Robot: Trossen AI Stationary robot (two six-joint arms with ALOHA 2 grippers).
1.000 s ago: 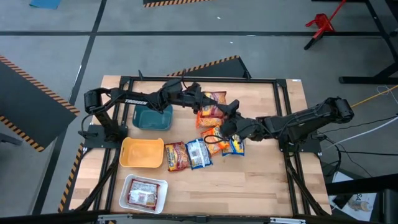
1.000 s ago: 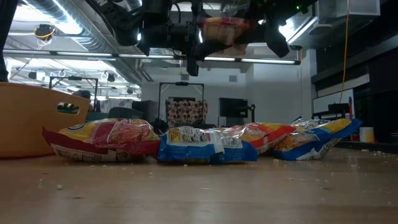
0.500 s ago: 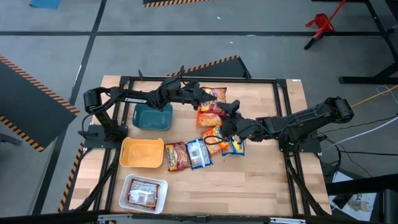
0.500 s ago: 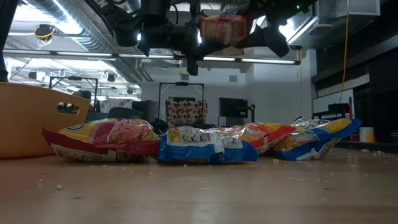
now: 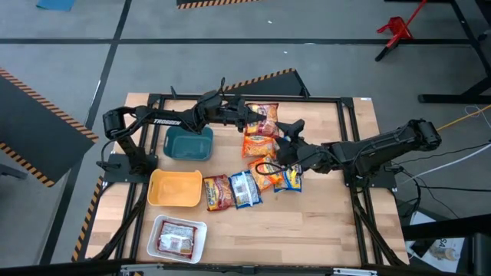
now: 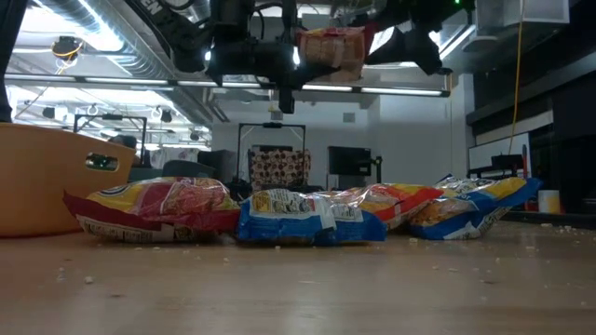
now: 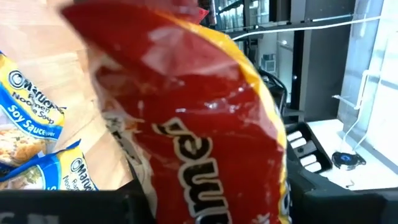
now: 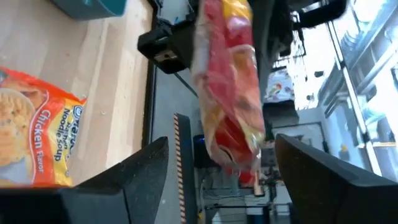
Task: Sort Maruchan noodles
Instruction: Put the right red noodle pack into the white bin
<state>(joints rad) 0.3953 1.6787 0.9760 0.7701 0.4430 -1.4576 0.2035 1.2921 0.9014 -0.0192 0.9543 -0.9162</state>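
Observation:
My left gripper reaches from the table's left over its far middle and is shut on a red Maruchan packet, which shows high in the low view. My right gripper hovers open just right of an orange packet; its fingers stand wide apart, and the red packet is ahead of them, apart. Several more packets lie flat on the wood: orange, blue, blue and red. My left gripper pinches the red packet between its two fingers at the end nearest the table's left, coming in about level from the left. The packet fills its wrist view and hides the pads. It is lifted clear of the table, tilted.
A teal tray sits under my left arm, a yellow tray nearer, and a white tray with a red packet in it at the near left. Bare wood lies at the near right.
My left gripper has carried the red packet a little up and toward the far edge, and the packet has tipped from lying flat to standing more on edge. My right gripper has drawn back slightly toward the table's right.

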